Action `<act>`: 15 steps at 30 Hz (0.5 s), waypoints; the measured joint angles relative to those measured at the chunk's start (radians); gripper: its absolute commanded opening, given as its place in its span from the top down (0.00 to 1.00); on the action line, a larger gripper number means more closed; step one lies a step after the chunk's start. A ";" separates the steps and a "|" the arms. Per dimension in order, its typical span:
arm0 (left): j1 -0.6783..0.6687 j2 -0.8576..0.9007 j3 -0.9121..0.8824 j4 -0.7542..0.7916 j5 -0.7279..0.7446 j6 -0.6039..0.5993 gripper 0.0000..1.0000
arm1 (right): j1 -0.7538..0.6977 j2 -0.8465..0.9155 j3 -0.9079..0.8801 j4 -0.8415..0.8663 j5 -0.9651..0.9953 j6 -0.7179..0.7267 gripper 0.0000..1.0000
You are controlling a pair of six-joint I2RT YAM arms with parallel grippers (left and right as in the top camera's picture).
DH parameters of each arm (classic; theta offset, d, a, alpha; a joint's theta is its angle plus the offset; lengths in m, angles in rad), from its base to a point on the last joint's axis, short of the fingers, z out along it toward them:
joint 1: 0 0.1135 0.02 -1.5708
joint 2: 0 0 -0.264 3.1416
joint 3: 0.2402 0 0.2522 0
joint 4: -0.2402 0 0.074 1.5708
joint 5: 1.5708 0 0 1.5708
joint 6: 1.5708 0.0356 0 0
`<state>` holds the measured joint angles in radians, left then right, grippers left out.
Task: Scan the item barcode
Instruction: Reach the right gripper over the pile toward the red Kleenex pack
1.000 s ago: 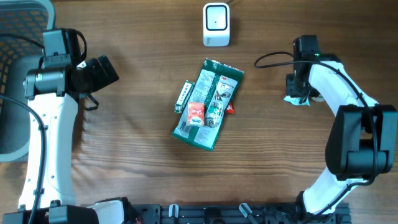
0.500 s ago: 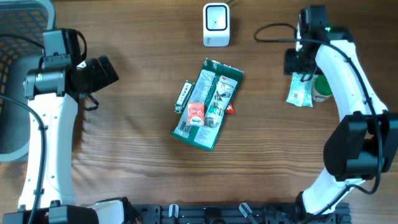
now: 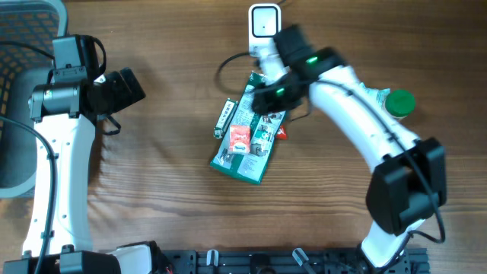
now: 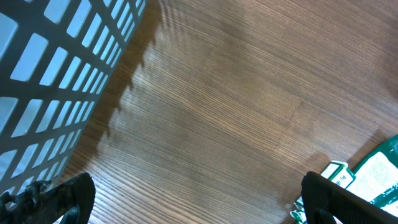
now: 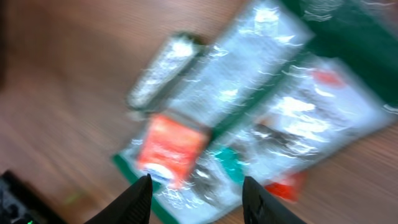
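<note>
1. Wood-grain table (image 3: 167, 190) in the overhead view carries the pile of packets (image 3: 251, 148), green and silver, in the middle of the frame. It lies just below the white scanner (image 3: 264, 30) at the top centre, which probably means an item needs only a short lift to reach the scanner's face. The right gripper (image 3: 268, 97) hangs over the pile's upper end, I judge to pick one packet out. The left gripper (image 3: 128, 87) sits at the left, near the basket (image 3: 23, 30) in the upper left corner and well apart from the pile, seemingly parked out of the way. A green-lidded jar (image 3: 400, 103) stands toward the right edge.

2. In the left wrist view, this claw is released. Its fingers stand wide in the two lower corners with nothing between them. Basket mesh fills the upper left, and a corner of the pile shows at the lower right.

3. The right wrist view is blurred. The fingertips (image 5: 140, 198) stand apart at the bottom edge with nothing between them, so this claw is released too. Below lie the pile, an orange box (image 5: 171, 149) and a silver stick pack (image 5: 163, 71). I cannot tell whether anything is touched.

4. In the earlier overhead frames the right arm worked at the right edge of the frame, beside the green lid. It has since swung to the centre. The pile, the scanner and the left arm have not shifted.
</note>
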<state>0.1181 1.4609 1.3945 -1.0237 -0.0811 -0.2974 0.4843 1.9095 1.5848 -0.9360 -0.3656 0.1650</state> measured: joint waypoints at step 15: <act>0.000 0.000 0.000 0.000 0.000 0.000 0.00 | 0.399 0.076 -0.080 0.282 0.176 0.267 0.87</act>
<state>0.1181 1.4609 1.3945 -1.0237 -0.0811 -0.2974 0.8837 1.9858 1.5043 -0.6540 -0.1898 0.4316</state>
